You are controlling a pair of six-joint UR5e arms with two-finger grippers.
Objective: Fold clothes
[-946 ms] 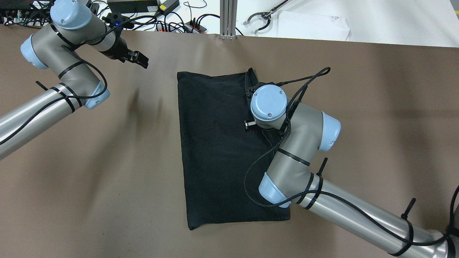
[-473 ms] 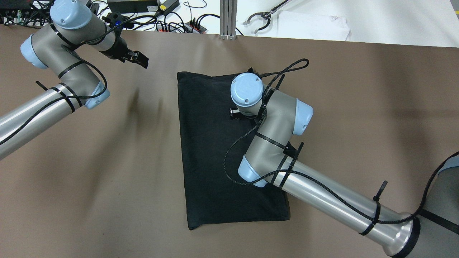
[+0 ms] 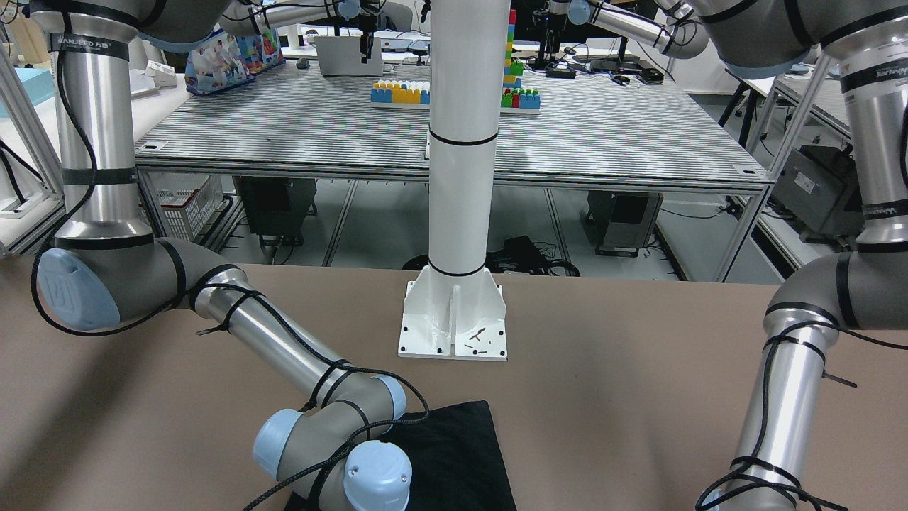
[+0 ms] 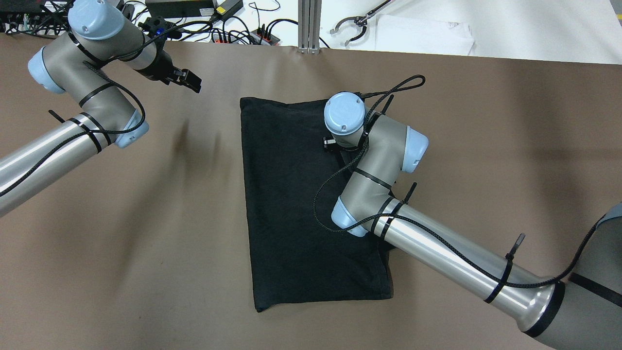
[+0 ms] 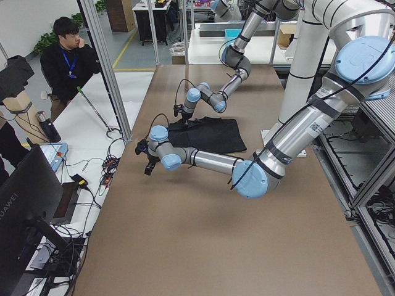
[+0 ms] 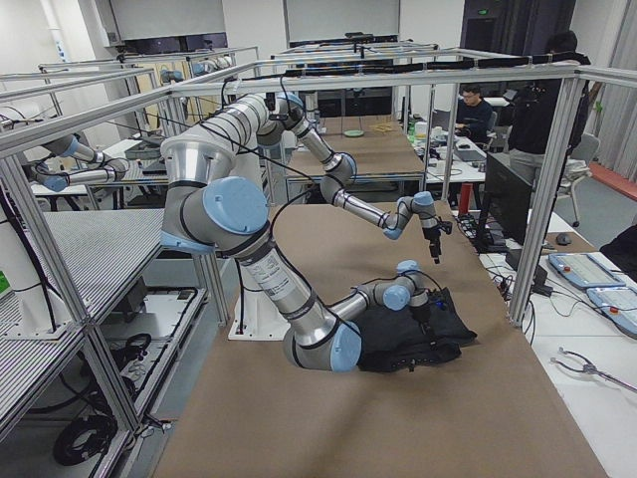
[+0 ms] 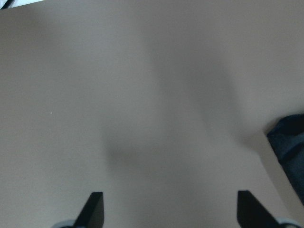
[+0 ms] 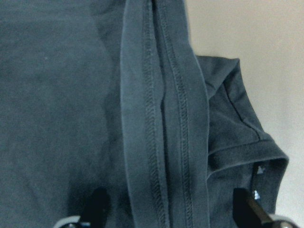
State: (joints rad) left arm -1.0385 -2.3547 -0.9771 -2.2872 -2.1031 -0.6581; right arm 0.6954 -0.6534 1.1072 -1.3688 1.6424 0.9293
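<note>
Lab bay, brown-covered table (image 4: 146, 233), with a white pillar (image 3: 457, 177) bolted to it by a base plate. A person (image 5: 66, 58) sits at a neighbouring bench.

Right end effector (image 8: 172, 209): fingers spread wide, gripping nothing. It is poised close over the black garment (image 4: 291, 209), which lies flat on the table directly beneath it as a rough rectangle. The end effector is above the garment's far right part. A double-stitched hemmed band (image 8: 161, 118) runs lengthwise between its two fingertips (image 8: 97, 206). To the right of that band sits a bunched corner (image 8: 242, 147) of fabric, with bare table beyond.

Left end effector (image 4: 191, 82): fingers also spread wide, nothing between them, held over bare table. The garment is well apart from it; only a dark corner shows at the right edge of its wrist view. Cables (image 4: 243, 31) lie past the table's far edge, near this end effector.
</note>
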